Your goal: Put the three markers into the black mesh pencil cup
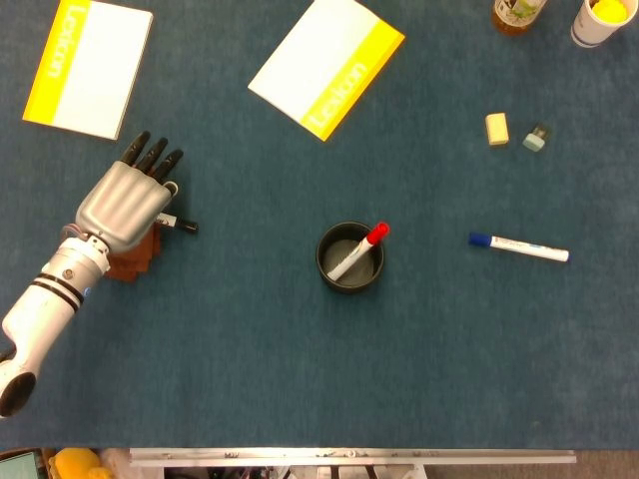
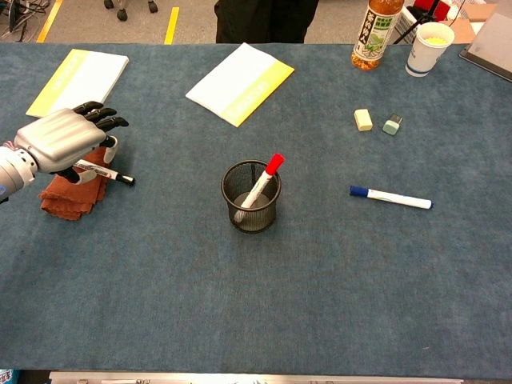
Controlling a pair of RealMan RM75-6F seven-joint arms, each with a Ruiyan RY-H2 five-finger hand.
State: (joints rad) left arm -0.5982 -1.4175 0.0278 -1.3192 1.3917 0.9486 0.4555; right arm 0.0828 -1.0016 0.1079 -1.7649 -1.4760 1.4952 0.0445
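Note:
The black mesh pencil cup (image 1: 349, 257) (image 2: 251, 196) stands mid-table with a red-capped marker (image 1: 371, 239) (image 2: 268, 172) leaning inside it. A blue-capped marker (image 1: 519, 246) (image 2: 392, 197) lies flat to the cup's right. At the left, a black-capped marker (image 1: 182, 225) (image 2: 108, 173) rests partly on a folded red cloth (image 1: 130, 261) (image 2: 68, 196). My left hand (image 1: 125, 200) (image 2: 60, 140) hovers palm-down over that marker's back end, fingers partly curled and close together, thumb just above the barrel. Neither view shows my right hand.
Two yellow-and-white notebooks (image 1: 324, 65) (image 1: 85, 65) lie at the back. A cream eraser (image 1: 496, 128) and a small grey-green sharpener (image 1: 535, 138) sit back right, near a bottle (image 2: 378, 32) and a paper cup (image 2: 428, 36).

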